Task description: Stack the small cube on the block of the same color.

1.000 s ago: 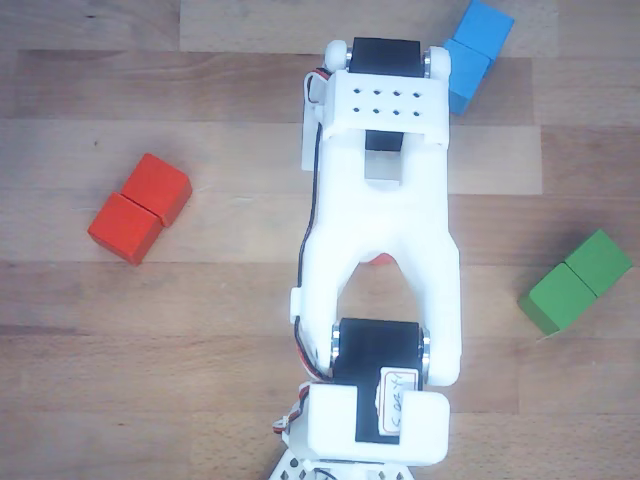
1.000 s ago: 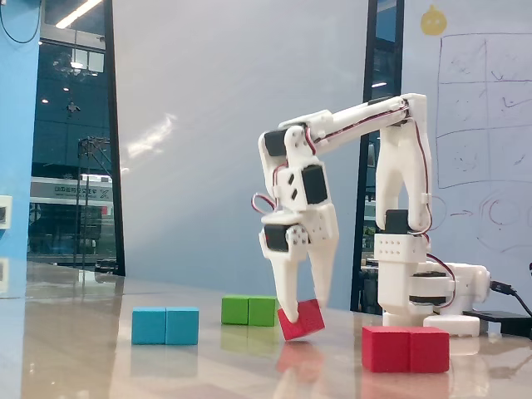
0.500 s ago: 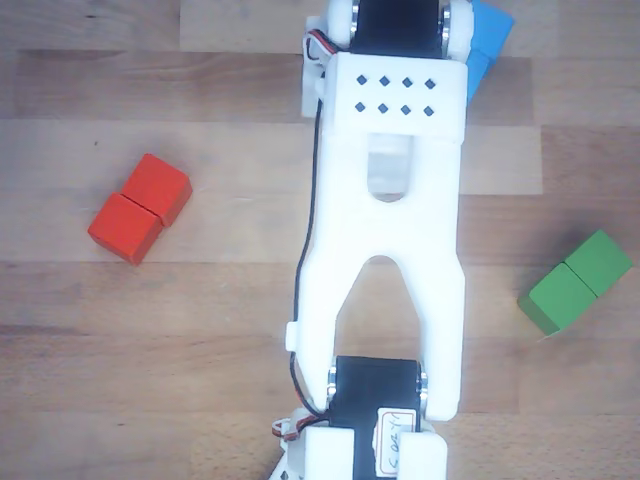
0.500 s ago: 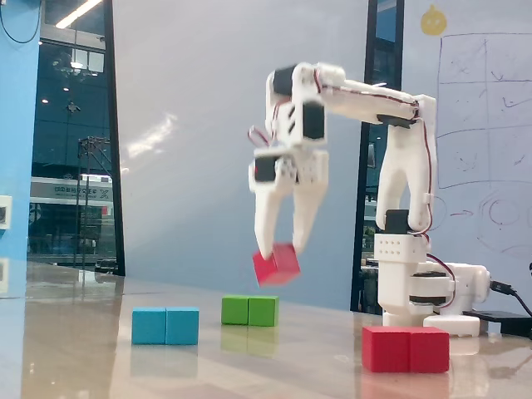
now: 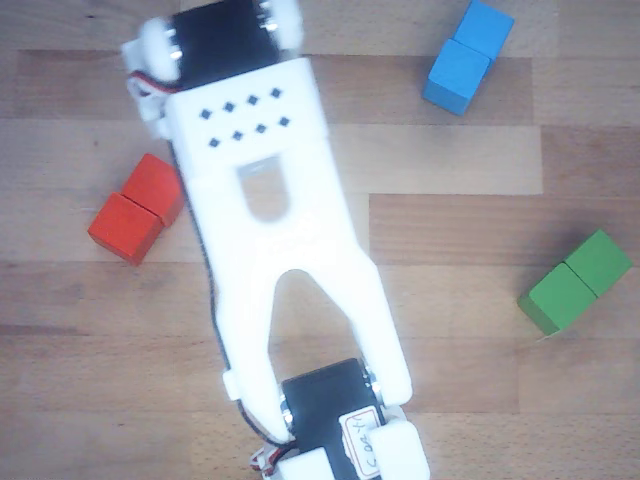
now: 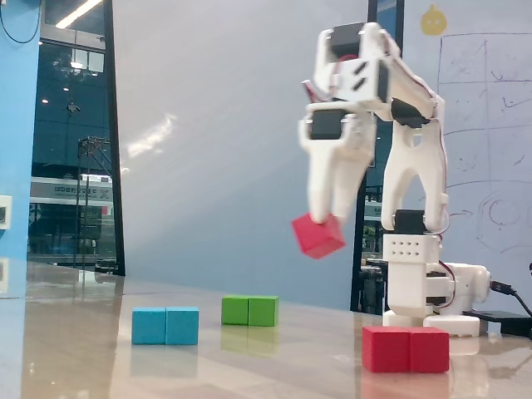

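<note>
In the fixed view my gripper (image 6: 327, 214) hangs high above the table, shut on the small cube (image 6: 319, 237), a red-orange cube held tilted between the fingertips. The block (image 6: 406, 349), red-orange and two cubes long, lies on the table below and to the right of the held cube. Seen from above in the other view, the block (image 5: 135, 212) lies at the left, right beside the white arm (image 5: 262, 200), whose edge overlaps its upper corner. The arm hides both the gripper and the small cube in that view.
A blue two-cube block (image 5: 467, 55) lies at the top right of the other view and a green one (image 5: 577, 281) at the right edge. In the fixed view the blue block (image 6: 165, 325) and green block (image 6: 249, 310) sit left of the arm's base (image 6: 424, 287).
The arm has lifted the small cube off the table and swung it toward the red block: rightward in the fixed view, leftward in the other view. The blue block is uncovered now.
</note>
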Tool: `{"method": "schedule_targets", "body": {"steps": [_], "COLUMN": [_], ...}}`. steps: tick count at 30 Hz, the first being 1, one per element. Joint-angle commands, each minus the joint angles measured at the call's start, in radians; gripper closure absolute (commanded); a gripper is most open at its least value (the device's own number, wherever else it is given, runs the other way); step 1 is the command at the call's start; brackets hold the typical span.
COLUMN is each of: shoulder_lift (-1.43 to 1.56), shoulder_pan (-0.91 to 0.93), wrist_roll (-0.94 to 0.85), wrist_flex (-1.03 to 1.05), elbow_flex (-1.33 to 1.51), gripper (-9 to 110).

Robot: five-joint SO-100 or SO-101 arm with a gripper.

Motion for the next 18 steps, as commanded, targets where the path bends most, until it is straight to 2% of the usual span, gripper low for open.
{"method": "schedule_targets", "body": {"steps": [1, 12, 18], "shoulder_lift": [0.089, 0.077, 0.034], "shoulder_pan": [-0.129, -0.36, -0.379], "wrist_roll": [-0.008, -0.008, -0.008], "wrist_flex": [0.04, 0.038, 0.02], "elbow_flex": [-0.098, -0.098, -0.098], "gripper": [94, 94, 94]}}
